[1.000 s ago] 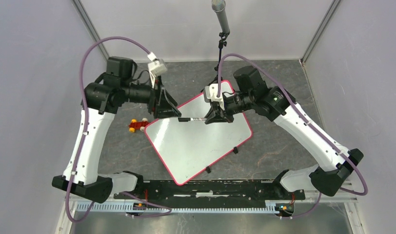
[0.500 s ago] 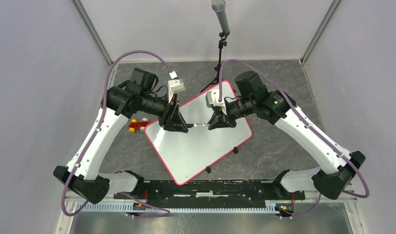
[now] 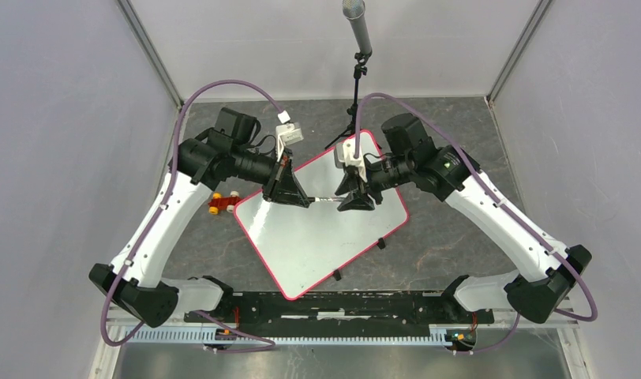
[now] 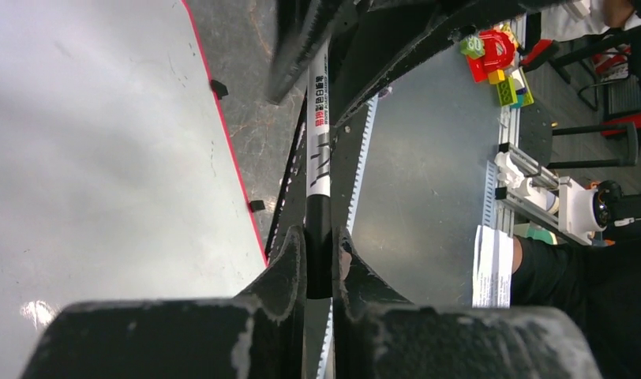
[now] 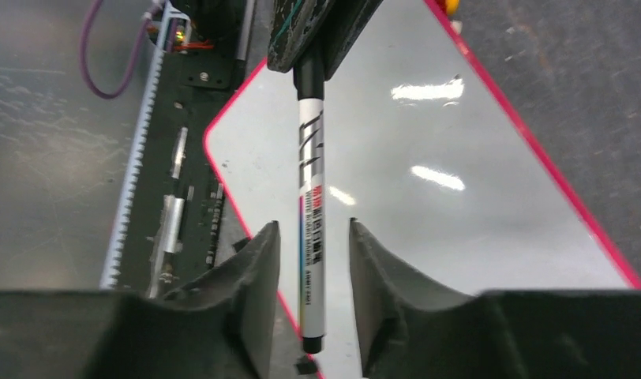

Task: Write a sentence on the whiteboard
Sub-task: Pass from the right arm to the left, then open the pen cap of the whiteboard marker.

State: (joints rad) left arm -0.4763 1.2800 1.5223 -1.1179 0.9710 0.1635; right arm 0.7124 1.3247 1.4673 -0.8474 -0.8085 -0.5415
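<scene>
My left gripper (image 4: 319, 246) is pinching the whiteboard marker (image 4: 318, 170) by its black end, with the pads tight on both sides. My right gripper (image 5: 311, 237) stands slightly spread around the white barrel. A sliver of gap shows on either side, so I judge it bears none of the pen.

The marker hangs roughly level over the far half of the whiteboard (image 3: 325, 237). The board lies flat, turned at an angle, in the middle of the desk (image 3: 436, 253). I see no sentence on it.

The pen looks light, stiff and slick, so it may twist in a pinch. I'd take it on the barrel, well back from the tip. The board is thin and smooth and could slide under writing pressure.

For room, a toy car (image 3: 223, 203) sits just beside the board's left corner. A microphone (image 3: 356, 28) on its stand rises by the far corner. The board's near corner comes close to the black rail (image 3: 380, 304).
</scene>
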